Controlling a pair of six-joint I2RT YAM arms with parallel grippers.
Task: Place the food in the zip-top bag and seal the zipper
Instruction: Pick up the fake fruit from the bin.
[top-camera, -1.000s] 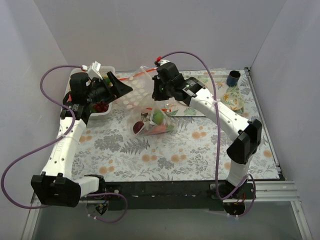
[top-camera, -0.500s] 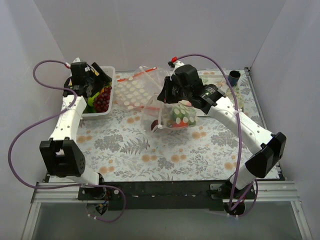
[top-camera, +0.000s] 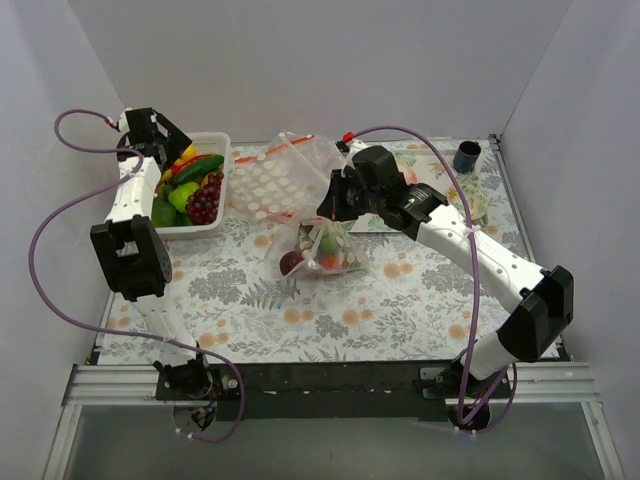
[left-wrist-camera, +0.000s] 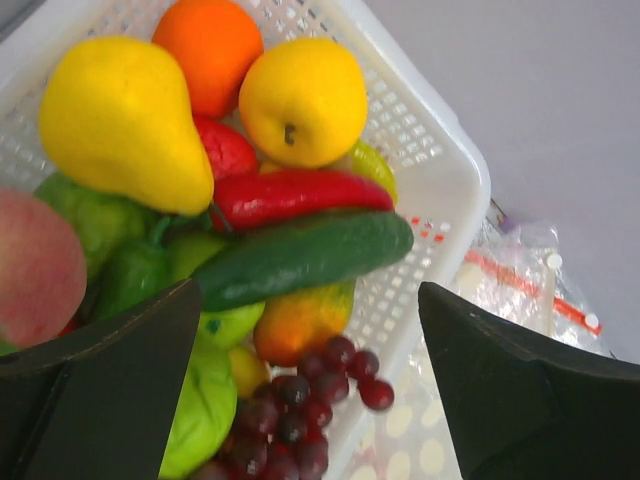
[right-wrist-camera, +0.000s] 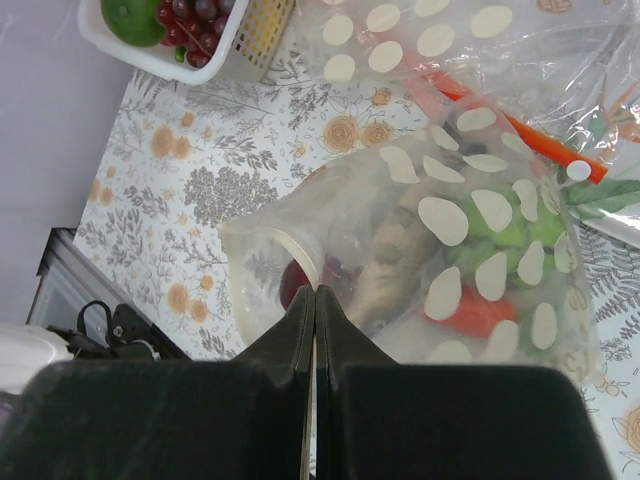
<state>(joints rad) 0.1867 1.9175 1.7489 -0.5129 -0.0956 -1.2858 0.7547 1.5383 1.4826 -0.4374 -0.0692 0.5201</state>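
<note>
My right gripper (top-camera: 328, 208) (right-wrist-camera: 315, 292) is shut on the edge of a transparent polka-dot zip-top bag (top-camera: 322, 250) (right-wrist-camera: 450, 260). The bag hangs from it and touches the mat. It holds food: green, red and dark rounds and a grey piece. A red zipper strip (right-wrist-camera: 515, 128) lies behind it; I cannot tell which bag it belongs to. A second dotted bag (top-camera: 272, 180) lies flat. My left gripper (top-camera: 150, 130) (left-wrist-camera: 310, 390) is open and empty above the white basket (top-camera: 215, 225) (left-wrist-camera: 440, 190). The basket holds a pear (left-wrist-camera: 120, 120), a cucumber (left-wrist-camera: 300, 260), a chilli (left-wrist-camera: 300, 195) and grapes (left-wrist-camera: 300, 410).
A dark blue cup (top-camera: 466, 156) and a patterned dish (top-camera: 468, 198) stand at the back right. The flowered mat (top-camera: 330, 310) covers the table. Grey walls close in the left, back and right.
My left gripper has swung away from the bags, back and left over the basket, staying open. My right gripper has kept hold of the filled bag and shifted it right, then back left.
</note>
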